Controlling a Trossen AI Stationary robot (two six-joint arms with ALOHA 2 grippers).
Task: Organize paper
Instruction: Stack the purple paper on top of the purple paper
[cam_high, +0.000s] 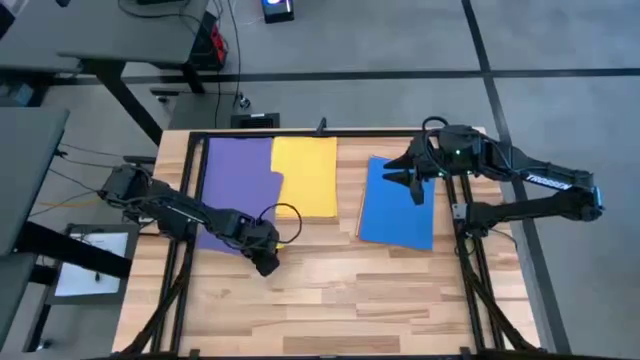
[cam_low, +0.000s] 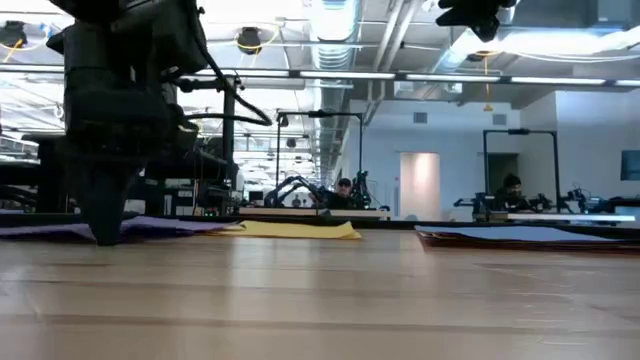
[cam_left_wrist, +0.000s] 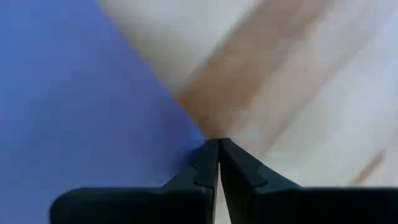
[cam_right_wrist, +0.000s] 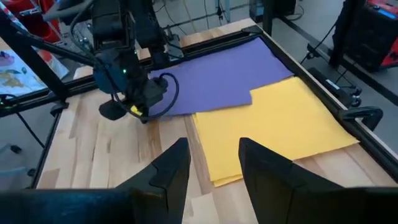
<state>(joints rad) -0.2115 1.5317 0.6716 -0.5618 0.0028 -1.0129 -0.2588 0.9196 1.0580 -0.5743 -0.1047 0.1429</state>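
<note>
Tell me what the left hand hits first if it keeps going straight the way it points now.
The left hand, fingers shut, points down at the near corner of the purple paper. It would likely meet that corner or the wooden table beside it almost at once; contact may already exist.

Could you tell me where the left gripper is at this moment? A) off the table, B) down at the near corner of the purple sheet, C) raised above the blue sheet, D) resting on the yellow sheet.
B: the left gripper is down at the near corner of the purple sheet, its fingers together at the sheet's edge in the left wrist view.
</note>
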